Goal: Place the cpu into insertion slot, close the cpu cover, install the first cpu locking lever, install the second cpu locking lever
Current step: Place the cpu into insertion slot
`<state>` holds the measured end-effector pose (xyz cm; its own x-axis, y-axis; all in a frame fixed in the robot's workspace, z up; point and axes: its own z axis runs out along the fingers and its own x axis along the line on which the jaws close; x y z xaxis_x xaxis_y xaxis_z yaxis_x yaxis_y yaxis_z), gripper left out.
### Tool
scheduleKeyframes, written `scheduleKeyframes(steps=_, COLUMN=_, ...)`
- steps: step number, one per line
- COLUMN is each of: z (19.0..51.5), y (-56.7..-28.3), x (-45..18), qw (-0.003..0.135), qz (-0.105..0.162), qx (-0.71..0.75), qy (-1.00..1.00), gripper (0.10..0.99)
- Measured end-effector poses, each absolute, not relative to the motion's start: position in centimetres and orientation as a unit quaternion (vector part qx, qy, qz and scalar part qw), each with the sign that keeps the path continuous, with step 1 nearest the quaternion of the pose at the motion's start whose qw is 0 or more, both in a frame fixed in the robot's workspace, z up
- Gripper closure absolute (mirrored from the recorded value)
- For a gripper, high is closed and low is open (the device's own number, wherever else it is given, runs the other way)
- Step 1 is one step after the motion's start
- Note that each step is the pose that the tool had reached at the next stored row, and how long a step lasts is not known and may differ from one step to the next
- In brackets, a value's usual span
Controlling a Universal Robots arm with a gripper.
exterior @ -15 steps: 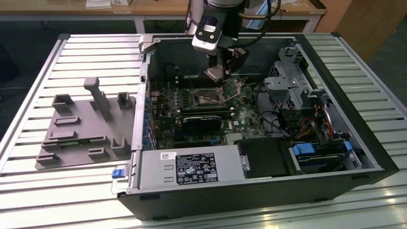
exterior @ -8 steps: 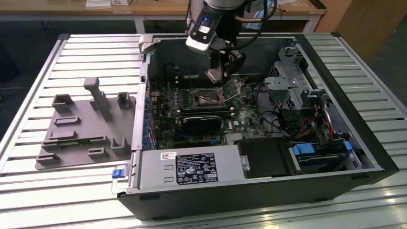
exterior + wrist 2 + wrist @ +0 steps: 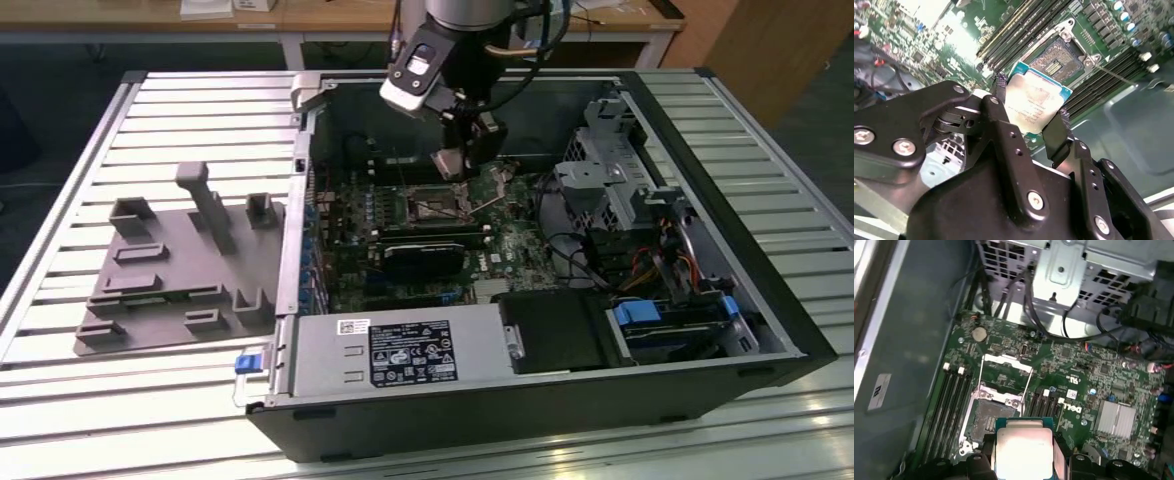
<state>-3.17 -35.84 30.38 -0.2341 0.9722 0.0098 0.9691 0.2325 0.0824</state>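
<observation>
Step in hand: cpu placement. Small square silver-grey cpu (image 3: 1036,100) is clamped in the black two-finger gripper (image 3: 1031,107), held above the open insertion slot (image 3: 1056,57) (at twelve o'clock of it in the exterior view). Silvery hinged cpu cover (image 3: 1006,371) is raised. Square, level alignment is judged required.

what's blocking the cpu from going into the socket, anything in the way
Nothing visible does. The gripper holds the cpu close to the bare socket, and the cpu cover is swung open, off it.
</observation>
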Motion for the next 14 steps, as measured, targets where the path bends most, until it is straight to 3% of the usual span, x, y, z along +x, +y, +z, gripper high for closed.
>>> scheduleKeyframes(steps=14, z=28.5, y=-35.3, x=-3.5, qw=0.024, qz=0.034, qx=0.677, qy=0.735, gripper=0.549)
